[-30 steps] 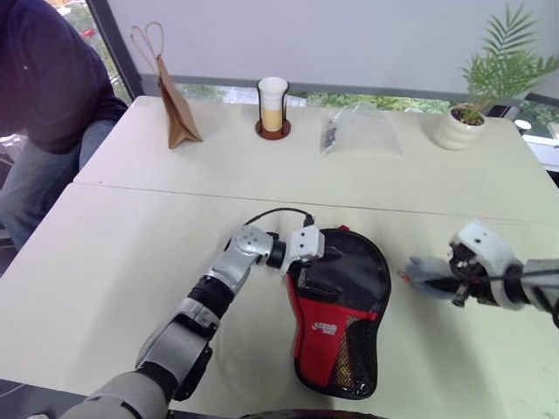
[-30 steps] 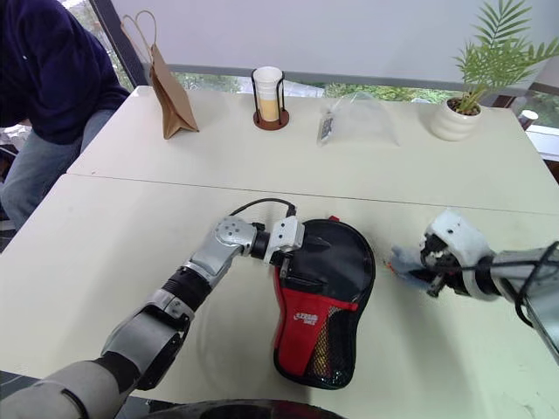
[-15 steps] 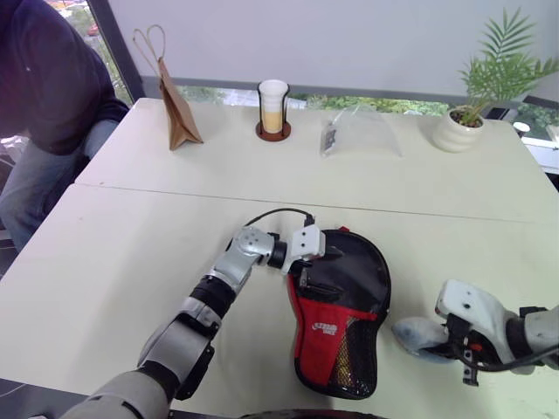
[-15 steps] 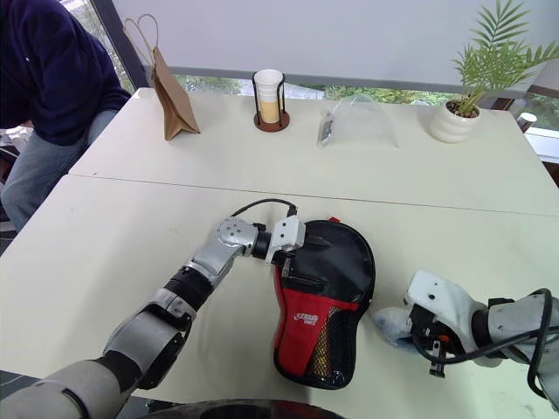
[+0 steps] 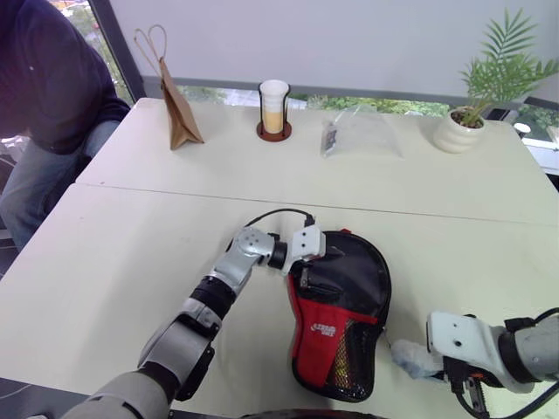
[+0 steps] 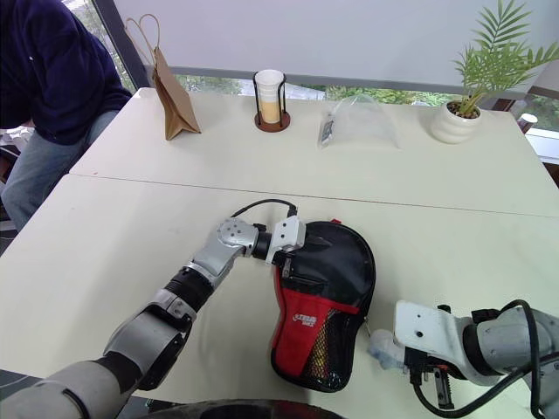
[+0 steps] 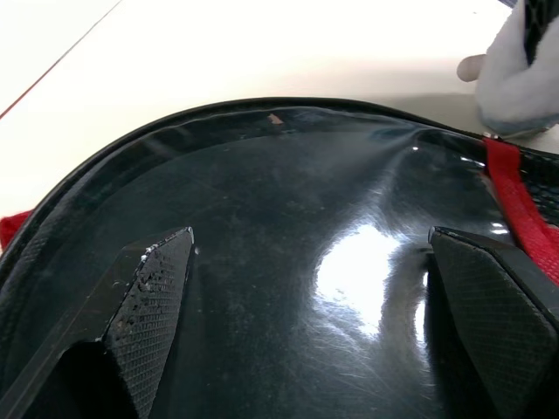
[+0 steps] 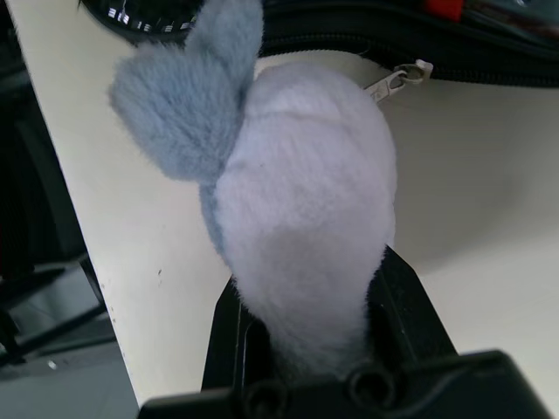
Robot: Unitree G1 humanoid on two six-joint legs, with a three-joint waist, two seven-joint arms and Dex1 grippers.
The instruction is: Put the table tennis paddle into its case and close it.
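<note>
Gleaming black fabric case [image 5: 345, 292] under splayed left hand [image 7: 306, 288]; right hand [image 8: 310, 323] clenching grey-blue fuzzy lump [image 8: 288, 218].

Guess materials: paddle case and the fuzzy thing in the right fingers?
Case: looks like black woven fabric with a glossy, reflective upper panel, a red printed panel and open black mesh over the lower pocket. Fuzzy lump: seems to be plush, matte grey-blue and pale fibres standing out from its surface.

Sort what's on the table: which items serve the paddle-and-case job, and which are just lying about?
Job:
- case, left gripper on it
- fuzzy zip-pull lump, in right gripper

Lying about:
- paper bag
- cup
- clear bag
- potted plant
</note>
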